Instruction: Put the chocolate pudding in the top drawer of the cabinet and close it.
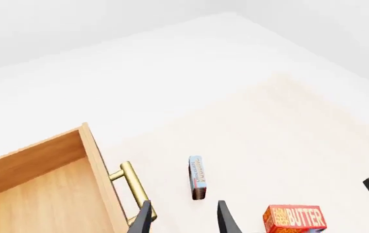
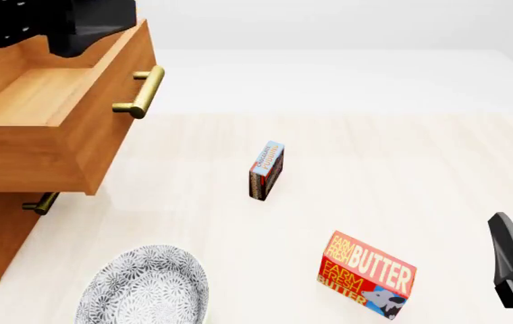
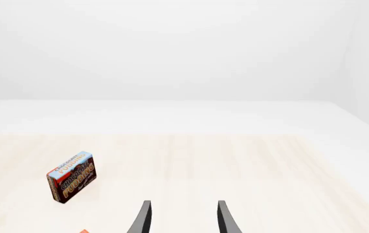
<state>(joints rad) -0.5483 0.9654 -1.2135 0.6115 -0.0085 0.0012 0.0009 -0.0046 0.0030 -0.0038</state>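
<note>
The top drawer (image 2: 54, 118) stood open and empty, while the pudding (image 2: 266, 170) stood untouched on the table ahead of both open, empty grippers, left (image 1: 183, 218) and right (image 3: 182, 217), so pick, placement and closing remained.

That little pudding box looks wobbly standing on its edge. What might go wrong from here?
The chocolate pudding stands on a narrow edge, so a finger's nudge could tip it before it is gripped. The open right gripper is nearest; carrying across to the top drawer, it might clip the drawer's edge. The drawer juts out over the table, so a dropped box could land there.
</note>
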